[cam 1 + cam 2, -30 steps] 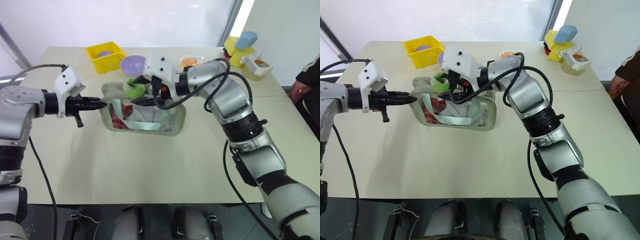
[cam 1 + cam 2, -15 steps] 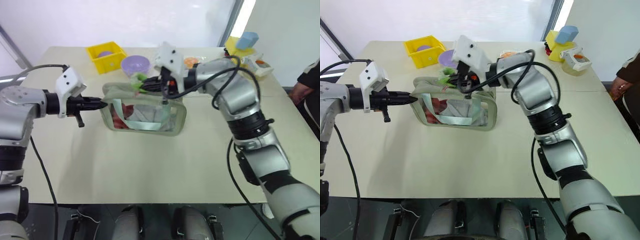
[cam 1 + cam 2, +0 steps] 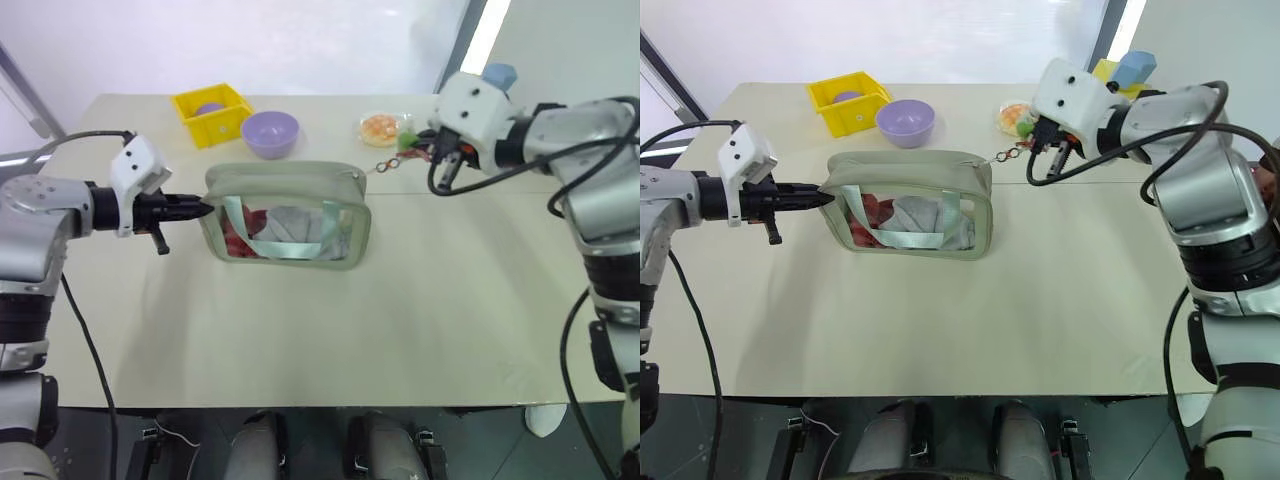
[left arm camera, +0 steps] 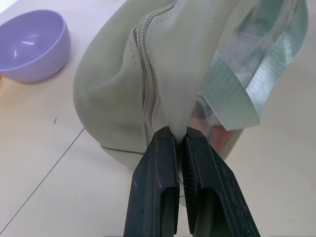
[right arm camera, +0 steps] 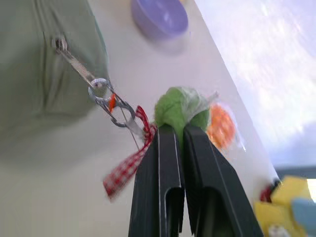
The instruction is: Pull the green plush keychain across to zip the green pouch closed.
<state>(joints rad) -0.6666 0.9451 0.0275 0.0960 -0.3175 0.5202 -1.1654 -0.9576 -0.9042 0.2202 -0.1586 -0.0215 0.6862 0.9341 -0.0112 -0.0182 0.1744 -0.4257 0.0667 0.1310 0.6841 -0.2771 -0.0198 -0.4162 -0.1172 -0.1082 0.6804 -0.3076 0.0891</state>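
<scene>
Keychain (image 5: 180,109) clamped in right end effector (image 5: 177,129); left end effector (image 4: 176,134) pinches pouch (image 3: 285,190).

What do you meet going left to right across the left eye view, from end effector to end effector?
Left end effector → green pouch → metal clasp chain → green plush keychain → right end effector.

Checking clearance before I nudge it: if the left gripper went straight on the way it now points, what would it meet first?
The left gripper is already shut on the end of the green pouch, so it would push straight into the pouch. Nothing lies between them.
</scene>
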